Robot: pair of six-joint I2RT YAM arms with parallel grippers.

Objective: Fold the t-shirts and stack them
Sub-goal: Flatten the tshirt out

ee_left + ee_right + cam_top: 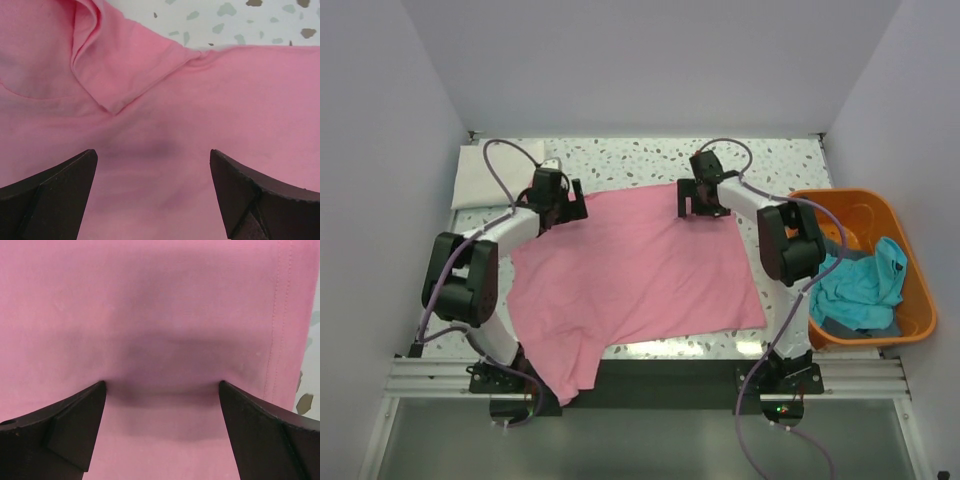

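The pink t-shirt (630, 275) lies spread over the table, its near left part hanging over the front edge. My left gripper (558, 205) is open at the shirt's far left corner, just above the cloth (160, 170), beside a folded-over sleeve (125, 65). My right gripper (702, 205) is open at the far right corner, its fingertips touching the pink cloth (165, 340) close to the hemmed edge (280, 315). A folded white t-shirt (485, 172) lies at the back left. A teal t-shirt (860, 285) lies in the basket, with grey cloth (840, 327) under it.
The orange plastic basket (910, 255) stands at the table's right edge. The speckled tabletop (640, 160) shows behind the pink shirt. Grey walls close in on the left, the back and the right.
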